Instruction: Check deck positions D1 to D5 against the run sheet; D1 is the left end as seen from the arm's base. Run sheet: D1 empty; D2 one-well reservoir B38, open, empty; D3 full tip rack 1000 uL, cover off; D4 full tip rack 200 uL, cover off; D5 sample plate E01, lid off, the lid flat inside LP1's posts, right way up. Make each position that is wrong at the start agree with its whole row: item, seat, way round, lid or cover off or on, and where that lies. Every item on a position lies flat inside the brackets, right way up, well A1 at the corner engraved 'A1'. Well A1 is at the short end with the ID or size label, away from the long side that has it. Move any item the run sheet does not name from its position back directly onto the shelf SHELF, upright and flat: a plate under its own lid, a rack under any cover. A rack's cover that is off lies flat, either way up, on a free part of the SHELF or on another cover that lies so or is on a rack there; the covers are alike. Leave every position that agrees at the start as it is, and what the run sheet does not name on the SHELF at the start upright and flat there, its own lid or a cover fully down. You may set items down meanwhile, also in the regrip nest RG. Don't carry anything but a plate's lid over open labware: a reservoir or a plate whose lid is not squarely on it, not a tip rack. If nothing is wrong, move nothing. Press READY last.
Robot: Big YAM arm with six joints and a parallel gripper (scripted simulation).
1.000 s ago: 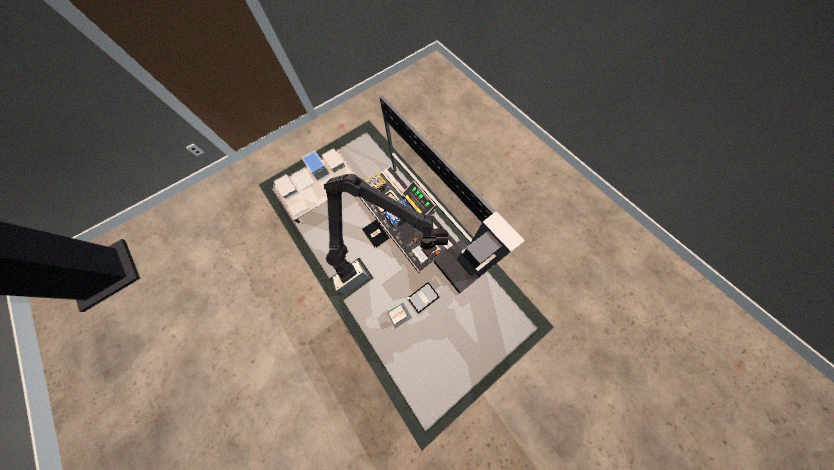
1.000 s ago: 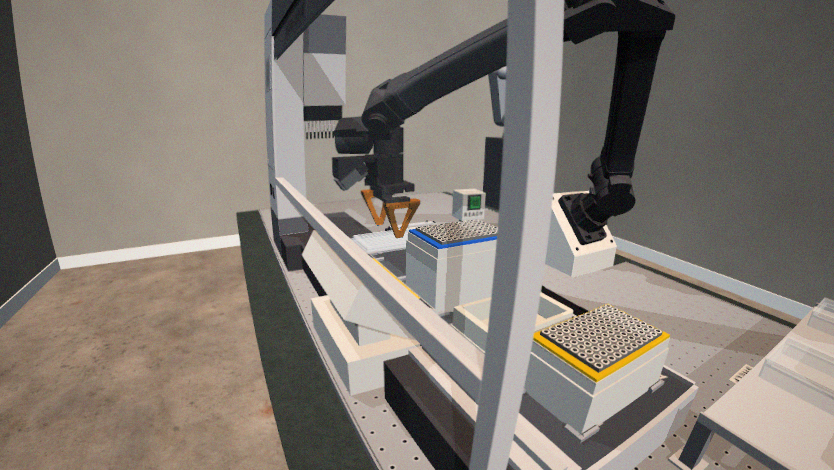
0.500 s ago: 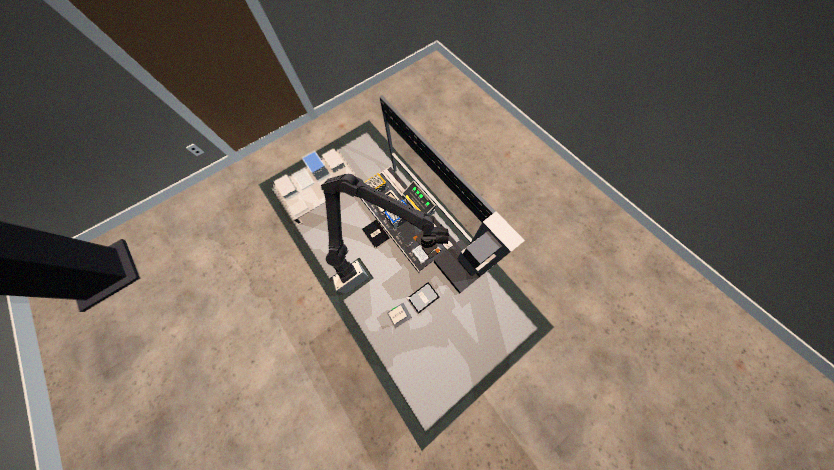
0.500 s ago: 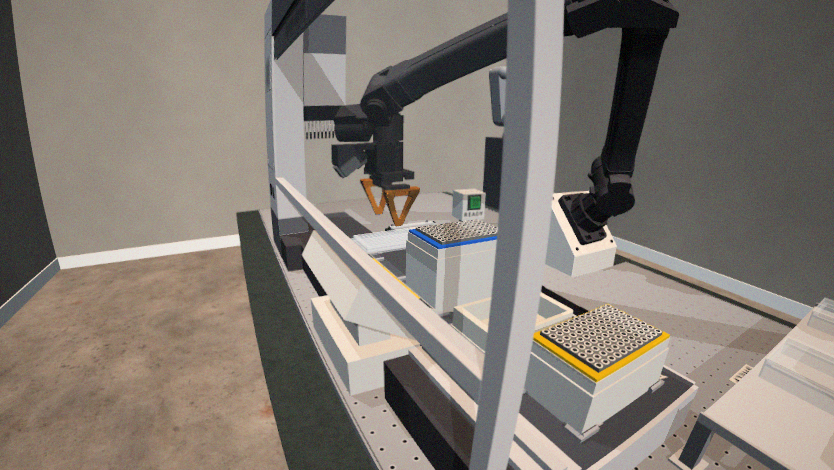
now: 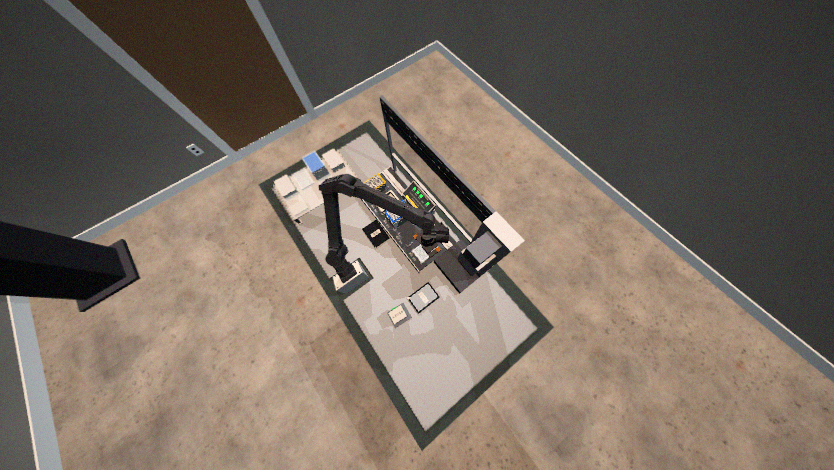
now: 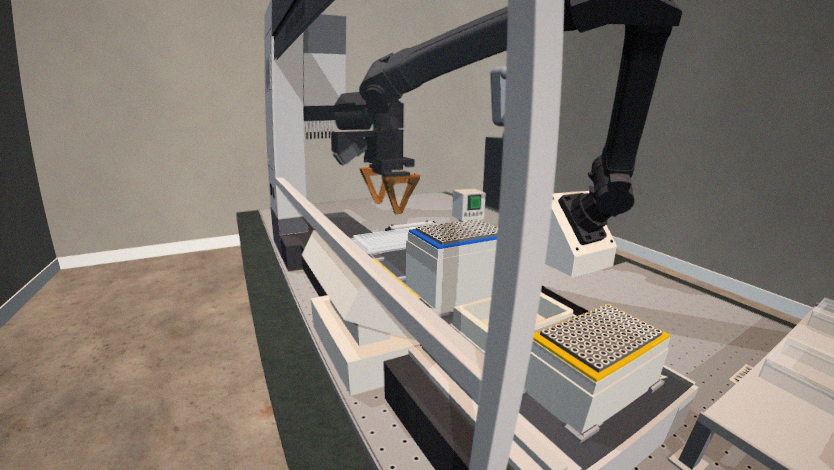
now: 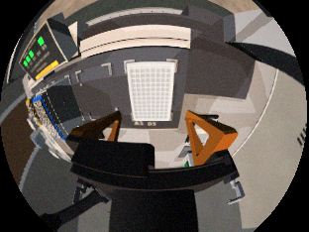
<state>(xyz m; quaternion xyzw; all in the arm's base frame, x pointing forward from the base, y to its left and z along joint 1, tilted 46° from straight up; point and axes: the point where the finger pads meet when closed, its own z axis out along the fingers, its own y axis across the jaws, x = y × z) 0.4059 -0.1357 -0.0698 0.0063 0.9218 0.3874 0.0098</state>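
A white gantry frame crosses the front of the exterior view, and behind it the dark deck carries in a row a yellow-rimmed tip rack nearest the camera, a white open reservoir just beyond it, a blue-rimmed tip rack next, and a flat white sample plate at the far end. The black arm reaches from its white pedestal over the row, and its gripper, orange fingers spread wide with nothing between them, hangs above the sample plate and apart from it; from the wrist the sample plate lies ahead between the two fingers. The small READY button box stands on the table beyond the blue-rimmed tip rack
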